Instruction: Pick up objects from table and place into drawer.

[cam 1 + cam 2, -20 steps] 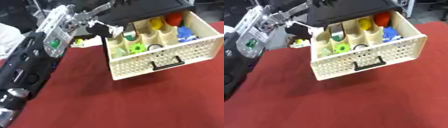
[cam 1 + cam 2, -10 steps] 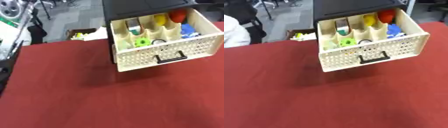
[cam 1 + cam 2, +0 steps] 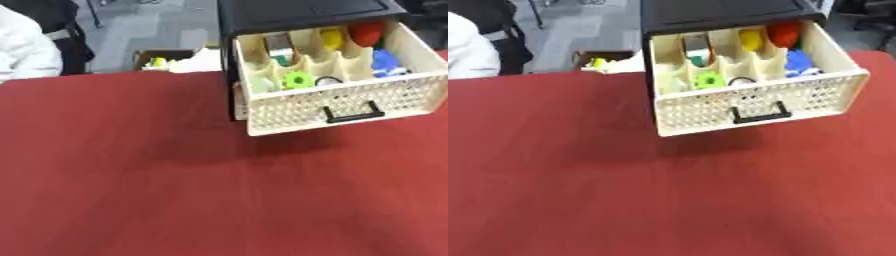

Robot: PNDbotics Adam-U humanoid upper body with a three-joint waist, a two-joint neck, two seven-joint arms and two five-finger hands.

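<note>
**Q:** Left eye view first, working from the near edge outward: what is on the bench (image 3: 175, 190)?

**A:** Its red cloth surface runs from the near edge up past the middle. Neither of the robot's hands shows in either eye view, so how their fingers stand cannot be told, nor whether they hold anything.

**Q:** Where are the task's things, then?

**A:** In the drawer (image 3: 341, 102). It is a cream box with a perforated front and a black handle (image 3: 354, 113), pulled out toward the camera from a black cabinet (image 3: 297, 12) at the far right of the bench. It juts out over the cloth and throws a shadow beneath itself.

**Q:** What lies inside it?

**A:** Dividers split it into compartments. In the front row sits a bright green piece (image 3: 297, 80), and beside it, to the right, a small dark ring (image 3: 327, 81) on a pale base. Farther right lies a blue thing (image 3: 383, 61). In the back row stand a grey and green item (image 3: 280, 47) on the left, a yellow thing (image 3: 331, 37) in the middle and a red rounded thing (image 3: 367, 31) on the right. What each one is I cannot make out.

**Q:** And beyond the bench?

**A:** On the grey floor behind the far edge stands an open cardboard box (image 3: 162, 57) with something yellow in it.
</note>
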